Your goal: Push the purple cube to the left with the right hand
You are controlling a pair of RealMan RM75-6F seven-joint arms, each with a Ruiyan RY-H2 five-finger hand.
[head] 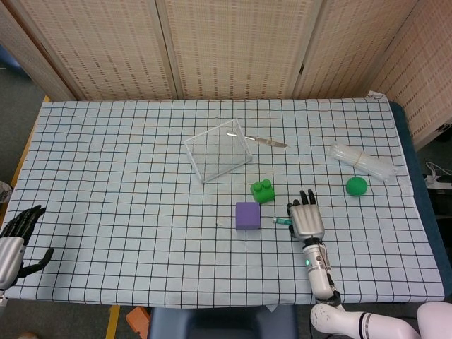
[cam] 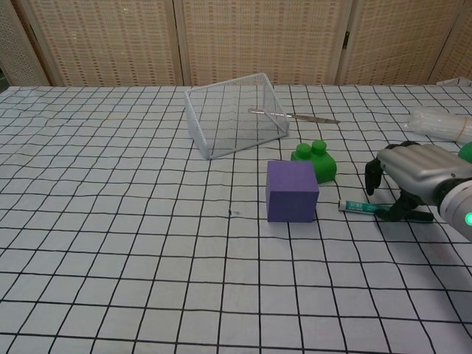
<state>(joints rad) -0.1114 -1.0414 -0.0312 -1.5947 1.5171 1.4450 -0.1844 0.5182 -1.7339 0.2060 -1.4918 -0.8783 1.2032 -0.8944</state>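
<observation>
We see the purple cube [head: 248, 215] near the middle of the checkered tablecloth [head: 127, 183], just near-left of a green block [head: 263, 190]. Our right hand [head: 306, 218] rests right of it, apart, fingers loosely spread over a small teal tube [cam: 361, 209]. Our left hand [head: 18, 236] sits far left, holding nothing.

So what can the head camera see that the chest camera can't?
Only the head view shows the left hand at the table's near left edge, the whole green ball, and the floor around the table.

Only the chest view shows the purple cube's front face and the mesh of the wire basket from the side.

Both show the purple cube, the green toy brick behind it, the basket, the knife, the clear plastic bundle, the small teal stick and the right hand beside the cube, not touching it.
</observation>
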